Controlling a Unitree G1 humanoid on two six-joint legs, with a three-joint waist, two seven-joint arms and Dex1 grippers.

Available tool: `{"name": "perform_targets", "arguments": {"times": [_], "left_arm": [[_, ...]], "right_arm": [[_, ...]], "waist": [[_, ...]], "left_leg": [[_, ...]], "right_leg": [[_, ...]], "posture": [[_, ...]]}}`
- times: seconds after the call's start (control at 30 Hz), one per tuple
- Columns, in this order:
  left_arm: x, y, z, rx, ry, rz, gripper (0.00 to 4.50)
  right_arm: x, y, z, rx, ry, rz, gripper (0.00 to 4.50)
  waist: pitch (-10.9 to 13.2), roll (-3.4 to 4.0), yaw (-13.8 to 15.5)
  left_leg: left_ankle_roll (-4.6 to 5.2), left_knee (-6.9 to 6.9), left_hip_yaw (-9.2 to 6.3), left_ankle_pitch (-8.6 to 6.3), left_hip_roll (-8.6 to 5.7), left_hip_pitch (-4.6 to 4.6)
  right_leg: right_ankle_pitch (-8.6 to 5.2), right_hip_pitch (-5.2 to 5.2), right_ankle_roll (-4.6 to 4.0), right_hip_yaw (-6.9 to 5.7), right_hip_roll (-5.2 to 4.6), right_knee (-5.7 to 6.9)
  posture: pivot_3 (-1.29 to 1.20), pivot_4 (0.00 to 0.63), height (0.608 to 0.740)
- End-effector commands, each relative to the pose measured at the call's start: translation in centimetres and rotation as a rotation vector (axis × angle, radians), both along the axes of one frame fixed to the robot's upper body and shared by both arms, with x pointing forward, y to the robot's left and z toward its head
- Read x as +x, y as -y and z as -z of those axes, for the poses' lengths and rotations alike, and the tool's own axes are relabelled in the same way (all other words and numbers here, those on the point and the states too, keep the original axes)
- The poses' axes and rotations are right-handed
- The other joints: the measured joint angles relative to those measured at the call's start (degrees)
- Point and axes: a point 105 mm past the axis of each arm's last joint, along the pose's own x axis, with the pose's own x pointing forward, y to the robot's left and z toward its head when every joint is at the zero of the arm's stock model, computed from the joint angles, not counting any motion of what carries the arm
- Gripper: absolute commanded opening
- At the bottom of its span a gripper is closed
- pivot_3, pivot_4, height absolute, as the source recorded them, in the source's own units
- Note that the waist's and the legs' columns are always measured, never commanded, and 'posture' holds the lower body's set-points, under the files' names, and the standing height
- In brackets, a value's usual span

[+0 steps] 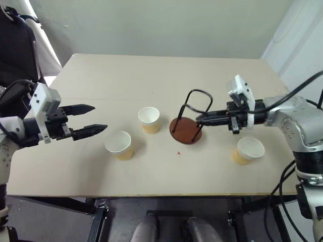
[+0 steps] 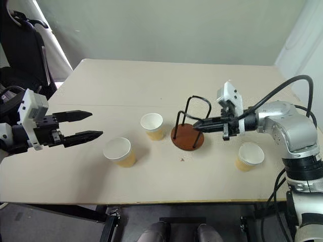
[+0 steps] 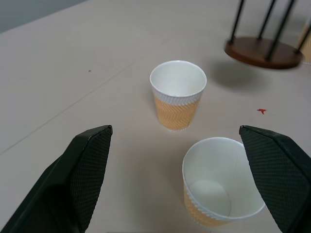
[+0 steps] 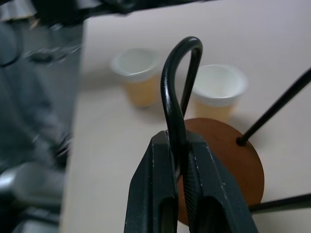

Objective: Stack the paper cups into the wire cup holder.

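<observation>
Tilted off the table at frame centre, black wire cup holder on rust-brown disc point(image 1: 185, 130) is pinched by right gripper point(image 1: 201, 119); left gripper point(image 1: 100, 118) is held spread at frame left.

Even, soft indoor light — no glare on the table point(image 1: 151, 75).
Shadows are faint and short; the wire cup holder point(image 3: 265, 46) casts a blurred patch beside its base. In the right wrist view the paper cups point(image 4: 138, 73) and background sit out of focus — the left edge smears.
</observation>
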Motion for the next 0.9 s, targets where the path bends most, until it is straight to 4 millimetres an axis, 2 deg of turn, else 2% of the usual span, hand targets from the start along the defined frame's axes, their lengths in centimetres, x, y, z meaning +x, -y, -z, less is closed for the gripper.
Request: {"name": "perform_targets", "arguments": {"times": [0.03,0.27,0.6,0.73,0.9], "left_arm": [[0.2,0.4,-0.9,0.009,0.033,0.014,4.5],[0.0,0.5,-0.9,0.01,0.032,0.018,4.5],[-0.8,0.2,-0.9,0.015,0.03,0.003,4.5],[-0.5,0.2,-0.9,0.016,0.029,0.001,4.5],[-0.2,0.2,-1.1,0.016,0.031,0.004,4.5]], "right_arm": [[-1.9,-1.8,0.9,-0.052,0.008,-0.117,0.01],[-2.2,-2.8,3.4,-0.133,0.027,-0.172,0.01],[-1.4,-2.8,5.1,-0.194,0.079,-0.181,0.01],[-0.6,-3.1,5.5,-0.187,0.083,-0.174,1.08],[-0.4,-2.7,5.8,-0.204,0.09,-0.179,2.89]], "waist": [[0.0,0.0,-0.02],[0.0,0.0,-0.05],[-0.01,-0.01,-0.08],[-0.01,-0.02,-0.07],[-0.01,-0.02,-0.03]], "left_leg": [[0.01,-0.01,0.0,-0.01,0.01,0.07],[0.02,0.0,0.0,-0.01,0.06,0.11],[0.03,-0.02,0.0,-0.02,0.09,0.1],[0.03,-0.01,0.0,-0.02,0.09,0.12],[0.02,-0.01,0.0,-0.03,0.1,0.11]], "right_leg": [[0.0,0.02,-0.05,0.0,0.01,0.04],[0.02,0.02,-0.11,0.0,0.04,0.09],[0.0,0.01,-0.15,-0.02,0.06,0.09],[0.02,0.02,-0.17,-0.01,0.06,0.1],[0.02,0.02,-0.19,-0.02,0.06,0.09]], "posture": [[0.0,0.15,0.74],[0.0,0.15,0.74],[0.0,0.15,0.74],[0.0,0.15,0.74],[0.0,0.15,0.74]]}}
